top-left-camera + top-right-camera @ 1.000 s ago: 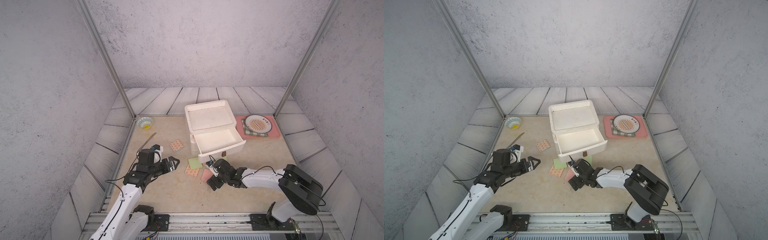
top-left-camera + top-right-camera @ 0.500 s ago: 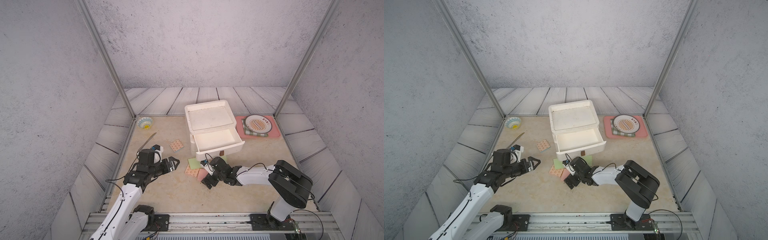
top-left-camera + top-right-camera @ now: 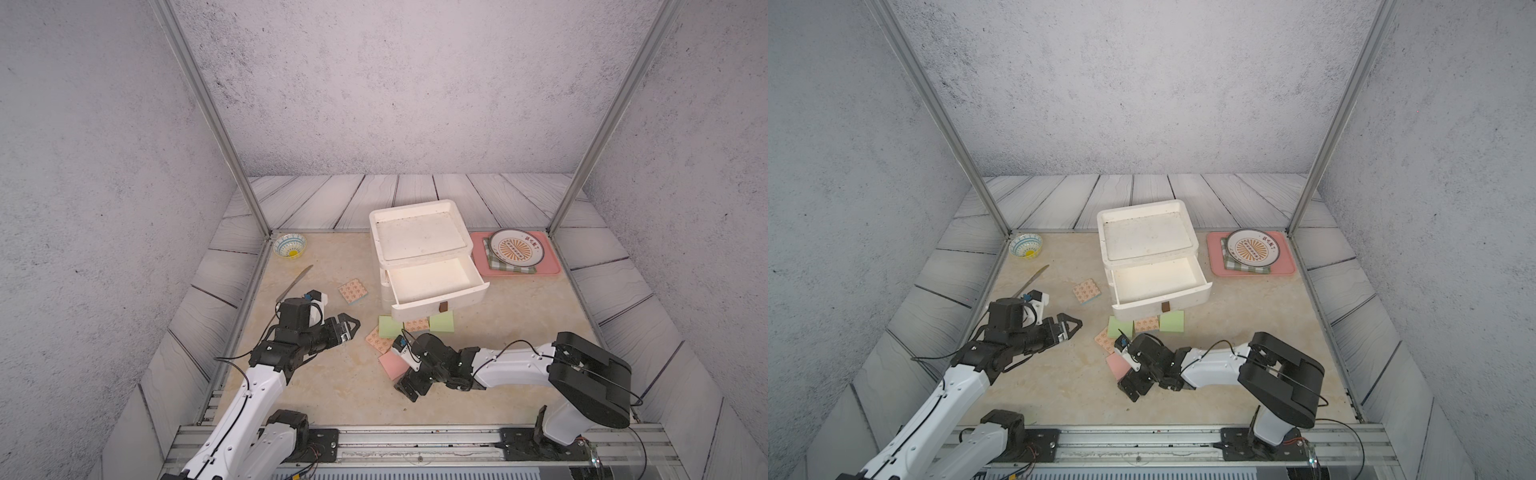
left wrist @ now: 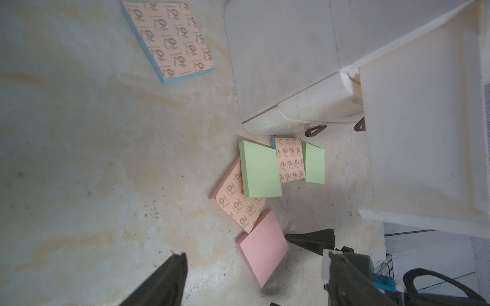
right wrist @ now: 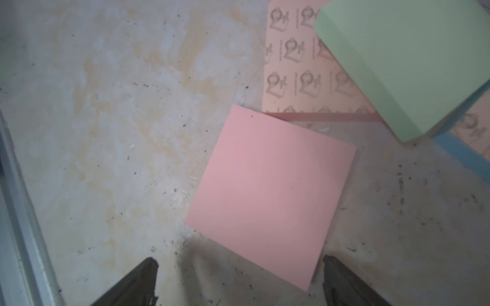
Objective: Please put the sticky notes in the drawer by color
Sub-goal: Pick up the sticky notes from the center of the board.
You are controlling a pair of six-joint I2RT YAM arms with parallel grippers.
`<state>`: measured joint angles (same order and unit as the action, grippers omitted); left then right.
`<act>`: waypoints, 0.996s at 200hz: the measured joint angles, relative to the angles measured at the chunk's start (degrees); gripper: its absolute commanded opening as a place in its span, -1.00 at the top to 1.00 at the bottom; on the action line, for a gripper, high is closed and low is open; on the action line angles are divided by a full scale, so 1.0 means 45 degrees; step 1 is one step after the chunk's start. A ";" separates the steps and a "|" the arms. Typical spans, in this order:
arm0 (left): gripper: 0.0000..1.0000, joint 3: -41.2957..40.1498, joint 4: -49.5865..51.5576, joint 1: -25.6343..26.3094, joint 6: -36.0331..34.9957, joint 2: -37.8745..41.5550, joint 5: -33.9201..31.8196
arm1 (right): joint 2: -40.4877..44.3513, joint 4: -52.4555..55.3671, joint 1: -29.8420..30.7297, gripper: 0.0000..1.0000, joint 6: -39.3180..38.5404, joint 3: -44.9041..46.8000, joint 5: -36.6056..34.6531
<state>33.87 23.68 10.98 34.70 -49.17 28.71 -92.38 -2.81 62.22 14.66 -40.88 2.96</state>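
Surroundings: pink tray [image 3: 550, 268] carrying a plate [image 3: 516, 247] on a green checked cloth [image 3: 498, 268] sits far beyond both sets of fingers, on the far side of the drawer [image 3: 415, 204]. A bowl [image 3: 290, 246] and a knife [image 3: 297, 279] lie behind the left gripper [image 3: 351, 328]. None of these sits between any fingers and the sticky notes.

Drawer: the top compartment is pulled out and its inside is bare white. In both top views its front overhangs the far edge of the pad cluster.

Obstructions in the cluster: the overlapping green pad [image 4: 261, 169] lies partly on the covered orange pad [image 4: 233, 201]. The middle orange pad [image 4: 289, 160] sits between that green pad and the far green pad [image 4: 315, 164]. The lone orange pad [image 3: 352, 291] lies apart, off to one side of the left fingers [image 4: 169, 275].

Right gripper [image 5: 238, 278]: jaws spread wide, nothing held. The pink pad [image 5: 267, 193] lies flat on the table directly ahead of the right fingers [image 5: 342, 278]. Its nearest corner is just beside one fingertip; contact cannot be judged. Its farthest corner touches the covered orange pad's edge.

Left gripper: jaws also wide and empty. It points at the cluster from the other side, with the covered orange pad nearest to its fingertips but clearly apart from them.
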 measured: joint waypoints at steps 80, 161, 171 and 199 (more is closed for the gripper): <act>-0.76 -0.0019 -0.0029 0.0000 0.0049 0.0204 0.0019 | -0.1161 0.1574 0.1783 -0.98 0.2798 -0.2827 -0.3308; -0.75 -0.0019 -0.0015 0.0000 0.0049 0.0335 0.0049 | -0.2225 0.2472 0.1753 -0.98 0.3750 -0.2948 -0.4221; -0.76 -0.0019 -0.0005 0.0000 0.0049 0.0350 0.0034 | -0.2322 0.2463 0.1753 -0.98 0.3755 -0.3050 -0.4167; -0.76 -0.0019 0.0019 0.0000 0.0049 0.0389 0.0024 | -0.2579 0.2482 0.1758 -0.82 0.3755 -0.3361 -0.4075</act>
<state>33.78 23.77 10.98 34.92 -47.42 28.82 -103.98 8.36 70.13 31.55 -56.01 -15.38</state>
